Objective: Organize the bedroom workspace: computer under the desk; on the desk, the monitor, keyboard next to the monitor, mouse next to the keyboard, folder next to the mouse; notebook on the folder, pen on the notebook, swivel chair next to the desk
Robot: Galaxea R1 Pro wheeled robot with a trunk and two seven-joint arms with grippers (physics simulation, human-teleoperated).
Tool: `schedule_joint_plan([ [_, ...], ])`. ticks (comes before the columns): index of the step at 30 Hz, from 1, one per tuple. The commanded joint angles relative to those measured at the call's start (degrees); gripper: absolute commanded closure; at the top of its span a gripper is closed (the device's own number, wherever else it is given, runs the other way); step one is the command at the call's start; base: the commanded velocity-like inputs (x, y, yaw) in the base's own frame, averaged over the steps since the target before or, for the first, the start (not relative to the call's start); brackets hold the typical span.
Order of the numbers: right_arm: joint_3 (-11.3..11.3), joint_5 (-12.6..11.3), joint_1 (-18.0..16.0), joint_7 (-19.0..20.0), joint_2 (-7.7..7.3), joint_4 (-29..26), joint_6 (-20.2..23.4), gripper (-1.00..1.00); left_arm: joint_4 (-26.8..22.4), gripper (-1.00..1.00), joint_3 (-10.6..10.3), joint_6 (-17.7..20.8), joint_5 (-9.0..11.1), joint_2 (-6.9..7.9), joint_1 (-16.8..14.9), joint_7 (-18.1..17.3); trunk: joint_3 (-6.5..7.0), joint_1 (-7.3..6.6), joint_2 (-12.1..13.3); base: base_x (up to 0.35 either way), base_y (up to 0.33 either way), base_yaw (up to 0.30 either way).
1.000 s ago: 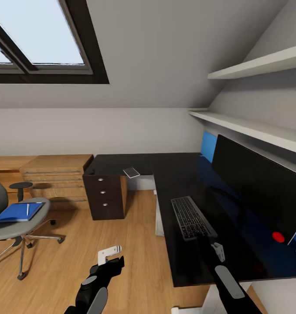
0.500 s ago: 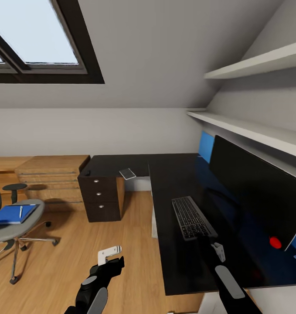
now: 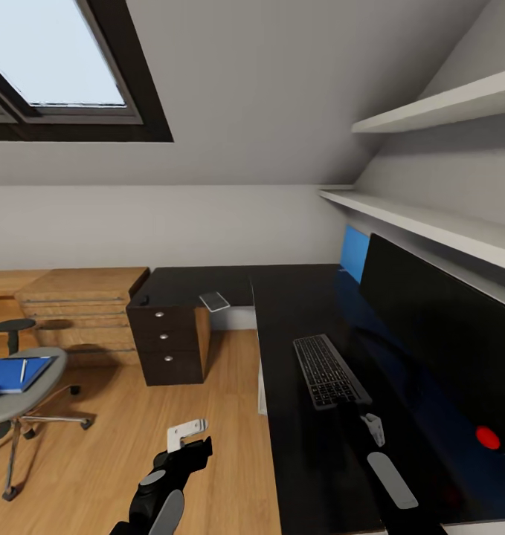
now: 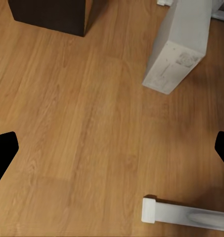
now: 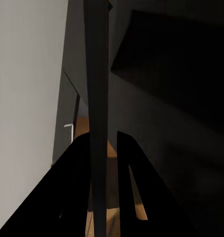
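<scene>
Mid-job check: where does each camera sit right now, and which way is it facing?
Head view: on the head, facing forward-down at the desk, keyboard and monitor; left pincer and right pincer show.
Left wrist view: on the left arm, facing the wooden floor and computer; black fingertips at the edges.
Right wrist view: on the right arm, along its dark fingers; scene too dark.
Shared: head and left wrist views both show the floor.
</scene>
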Motion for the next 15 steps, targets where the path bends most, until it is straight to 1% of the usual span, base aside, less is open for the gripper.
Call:
schedule_joint_plan([
  [1,0.0,-0.7,0.0,-0.2,0.0,0.2,0.1,1.0,-0.1,-1.0,-0.1,0.1,0.6,-0.01,-0.1,0.5,-0.1,0.04,-0.1,0.218,0.0,0.0],
  [5,0.0,-0.7,0.0,-0.2,0.0,0.2,0.1,1.0,0.0,-1.0,-0.1,0.2,0.6,-0.02,-0.1,0.4,-0.1,0.04,-0.1,0.073,0.0,0.0],
  [15,-0.1,-0.7,0.0,-0.2,-0.08,0.2,0.1,1.0,0.0,-1.0,-0.1,0.2,0.6,-0.05,-0.1,0.5,-0.1,0.04,-0.1,0.003,-0.001,0.0],
])
